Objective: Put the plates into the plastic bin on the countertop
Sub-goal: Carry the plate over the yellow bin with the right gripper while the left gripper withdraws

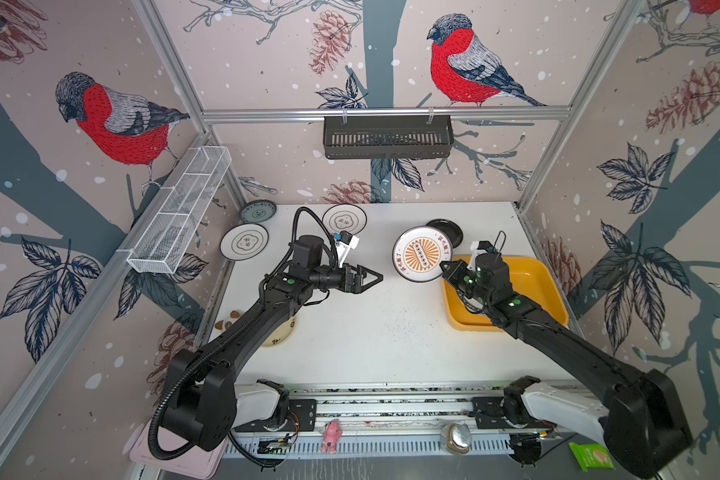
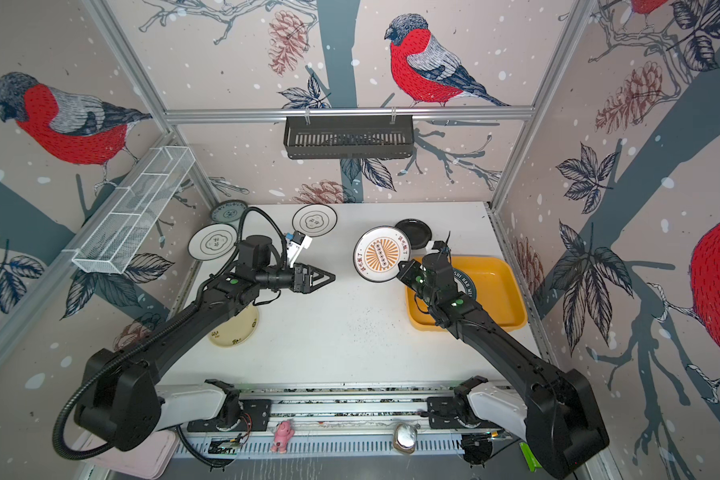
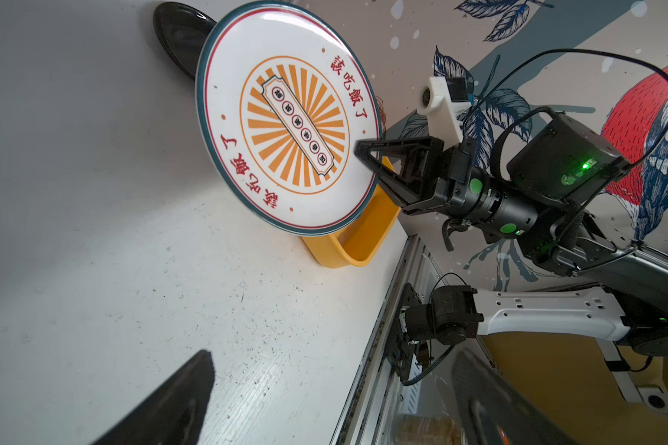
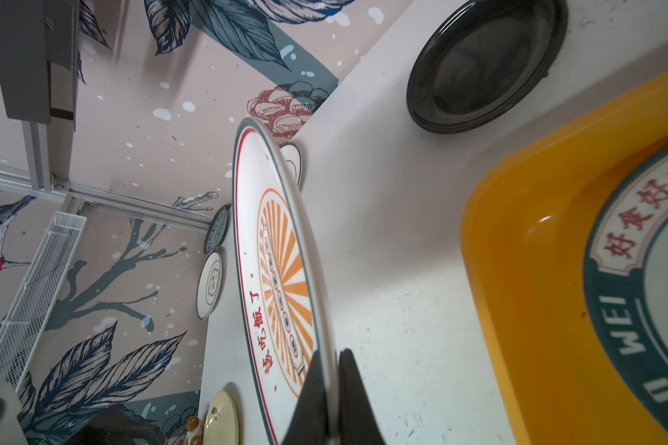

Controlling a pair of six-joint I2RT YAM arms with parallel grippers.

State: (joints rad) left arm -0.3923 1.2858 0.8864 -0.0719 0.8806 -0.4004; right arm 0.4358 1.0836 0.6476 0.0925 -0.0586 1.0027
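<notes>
Partly, the left arm (image 2: pixel 175 340) covers the cream plate (image 2: pixel 238 328) — markings illegible.

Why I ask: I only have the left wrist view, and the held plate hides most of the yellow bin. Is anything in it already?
Observer: Yes, one plate with a teal lettered rim lies flat in the bin.
Operator: Is there room for the sunburst plate?
Observer: Likely; in both top views the bin's right-hand part is bare yellow.
Operator: Is the left gripper free to help?
Observer: Yes, the left gripper is open and empty over the countertop.
</notes>
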